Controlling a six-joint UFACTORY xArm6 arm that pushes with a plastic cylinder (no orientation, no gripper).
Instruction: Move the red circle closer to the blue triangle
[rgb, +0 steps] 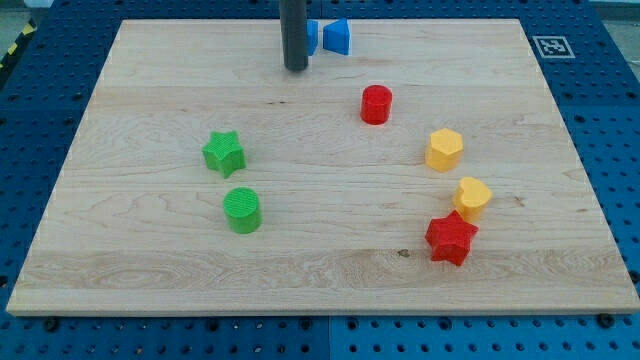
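Note:
The red circle (376, 104) stands on the wooden board right of centre, in the upper half. A blue block (338, 37), the triangle as far as its shape can be made out, lies near the view's top edge, above and left of the red circle. A second blue block (311, 32) is half hidden behind my rod. My tip (296, 68) rests on the board just below and left of the blue blocks, and well to the upper left of the red circle, touching neither.
A green star (224, 153) and a green circle (242, 210) sit left of centre. A yellow hexagon (444, 149), a yellow heart (471, 197) and a red star (450, 238) sit at the right. The board (150, 280) lies on a blue pegboard table.

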